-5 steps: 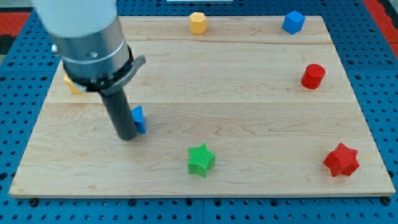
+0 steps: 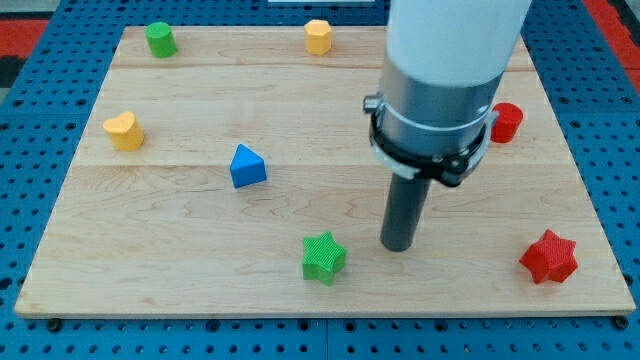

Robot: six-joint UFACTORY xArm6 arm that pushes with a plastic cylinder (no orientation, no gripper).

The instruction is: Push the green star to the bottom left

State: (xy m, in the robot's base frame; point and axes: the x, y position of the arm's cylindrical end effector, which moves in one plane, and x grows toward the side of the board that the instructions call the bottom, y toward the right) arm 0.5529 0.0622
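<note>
The green star (image 2: 323, 257) lies on the wooden board (image 2: 160, 250), near the view's bottom, about the middle. My tip (image 2: 398, 246) rests on the board just to the star's right, a small gap apart from it and about level with it. The arm's grey body rises above it toward the view's top.
A blue triangular block (image 2: 246, 166) lies left of centre. A yellow heart-like block (image 2: 123, 131) is at the left, a green cylinder (image 2: 159, 39) at top left, a yellow hexagon (image 2: 318, 36) at top. A red cylinder (image 2: 507, 121) and a red star (image 2: 549, 257) are at the right.
My tip has moved from beside the blue block at the left across to the right of the green star. The blocks that the arm hid at the left now show.
</note>
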